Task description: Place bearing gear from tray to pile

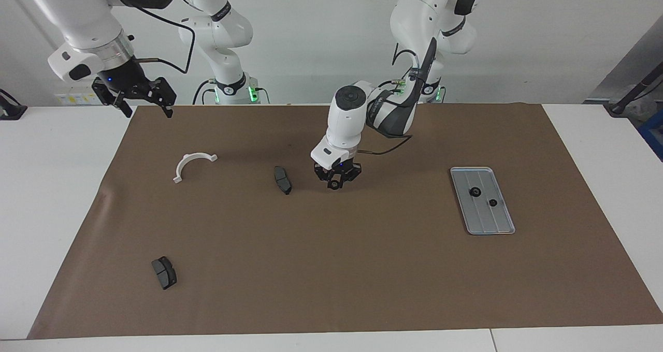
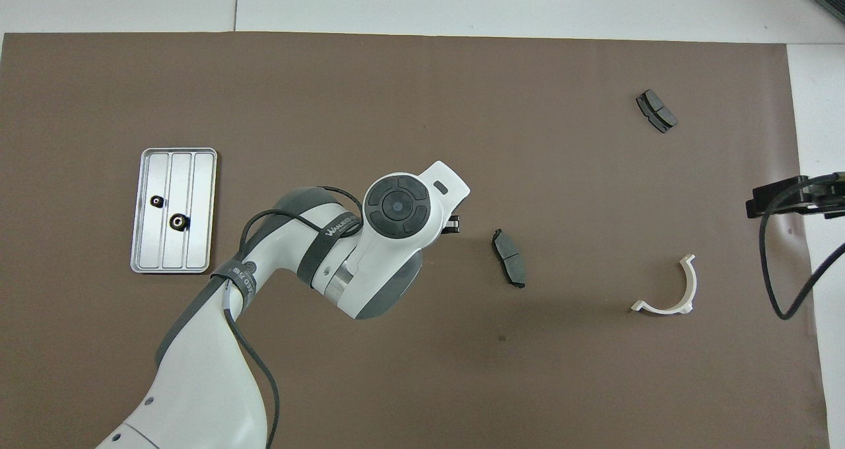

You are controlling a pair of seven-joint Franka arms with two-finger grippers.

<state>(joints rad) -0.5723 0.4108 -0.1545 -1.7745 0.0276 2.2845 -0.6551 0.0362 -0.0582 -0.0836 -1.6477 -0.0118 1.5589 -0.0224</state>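
The silver tray [image 1: 487, 222] [image 2: 199, 238] lies on the brown mat toward the left arm's end. Two small black bearing gears [image 1: 474, 191] [image 1: 493, 202] rest in it, also seen from overhead as gears [image 2: 156, 201] [image 2: 177, 222]. My left gripper [image 1: 335, 184] hangs low over the middle of the mat, beside a dark brake pad [image 1: 282, 179], shut on a third small black bearing gear. From overhead its wrist hides the fingers and the gear; only a black edge of the left gripper [image 2: 452, 224] shows. My right gripper [image 1: 148, 108] waits open in the air over the mat's corner. No pile is in view.
A white half-ring bracket [image 1: 182, 164] [image 2: 660, 310] lies toward the right arm's end. That brake pad [image 2: 509, 267] sits mid-mat; a second pad [image 1: 164, 272] [image 2: 656, 111] lies farther from the robots. The brown mat [image 1: 331, 269] covers most of the white table.
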